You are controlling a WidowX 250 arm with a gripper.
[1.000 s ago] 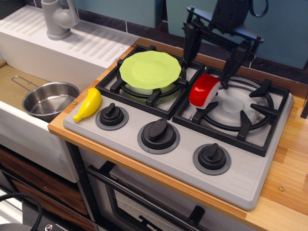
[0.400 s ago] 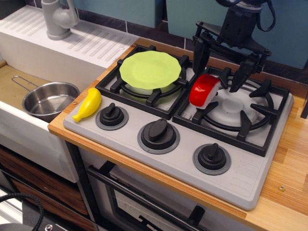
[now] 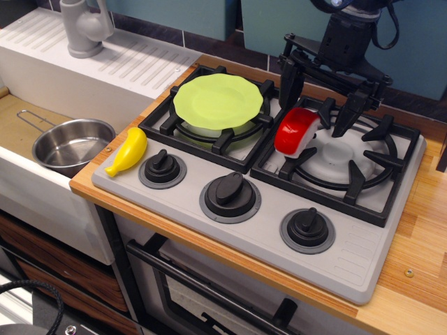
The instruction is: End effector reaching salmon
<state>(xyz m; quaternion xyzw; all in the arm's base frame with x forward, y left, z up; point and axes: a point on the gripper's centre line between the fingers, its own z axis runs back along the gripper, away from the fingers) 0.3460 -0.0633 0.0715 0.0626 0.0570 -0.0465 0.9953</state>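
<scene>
I see the tool [image 3: 318, 110] released, fingers spread wide, just behind and above the salmon [image 3: 297, 130]. The salmon rests on the right burner grate [image 3: 363, 171], beside the green plate [image 3: 218, 100].

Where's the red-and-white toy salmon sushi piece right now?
The red-and-white toy salmon sushi piece sits on the right burner grate's left edge, right of the lime-green plate, below the open black two-finger gripper.

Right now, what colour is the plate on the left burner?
The plate is light yellow-green, plain without pattern, clearest in the observation.image view.
</scene>
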